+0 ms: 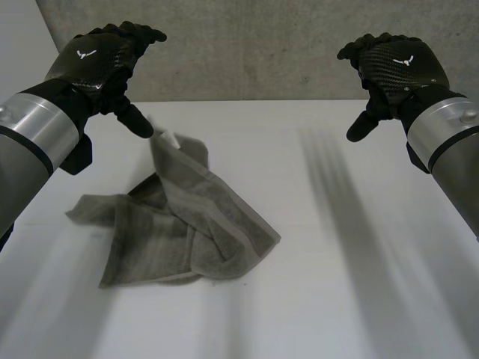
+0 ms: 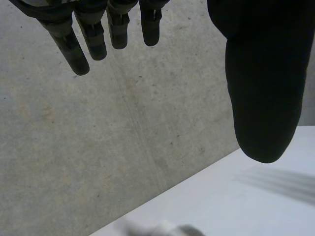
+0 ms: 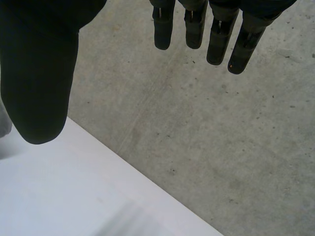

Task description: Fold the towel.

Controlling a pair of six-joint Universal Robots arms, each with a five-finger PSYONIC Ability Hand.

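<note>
The grey towel [image 1: 179, 232] lies crumpled left of centre in the head view on the white table [image 1: 337, 299]. Its thickest fold, the long axis, runs from a blurred tip at the heap's top, perhaps lifted off the surface, diagonally down to a corner pointing lower right, and a flatter layer spreads lower left. The 2 hands hover clear of it, the left hand [image 1: 105, 60] at upper left and the right hand [image 1: 393, 63] at upper right, each with fingers straight, thumb spread and nothing held, before a grey concrete wall [image 1: 262, 45].
</note>
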